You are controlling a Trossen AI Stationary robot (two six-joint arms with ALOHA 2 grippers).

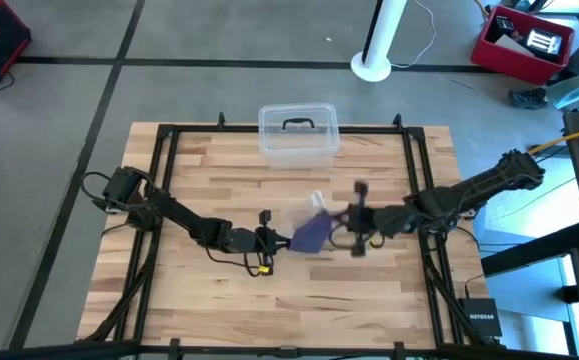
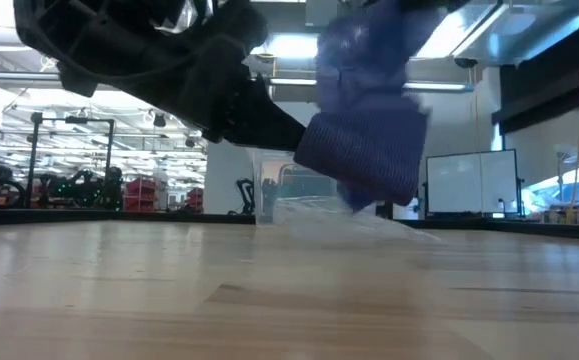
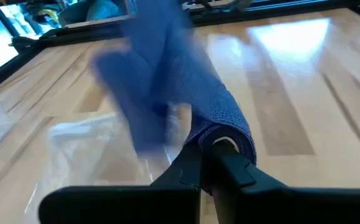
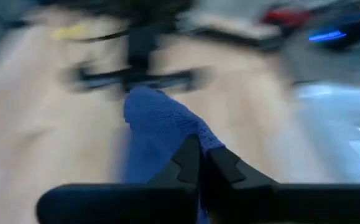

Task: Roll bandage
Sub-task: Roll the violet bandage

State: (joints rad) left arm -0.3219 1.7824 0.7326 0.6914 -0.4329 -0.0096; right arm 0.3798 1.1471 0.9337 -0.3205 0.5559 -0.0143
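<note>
bandage (image 1: 311, 234): soft, floppy, light | my left end effector (image 3: 206, 150) and right end effector (image 4: 199, 163) pinch opposite ends | regrip near rolled edge

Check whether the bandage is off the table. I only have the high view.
Observer: Yes. The low view shows the bandage hanging above the table, not touching the wood.
Operator: Left grip solid?
Observer: In the left wrist view, the left gripper is shut on a folded edge.
Operator: Right?
Observer: In the right wrist view, the right gripper is also shut on the fabric.
</note>
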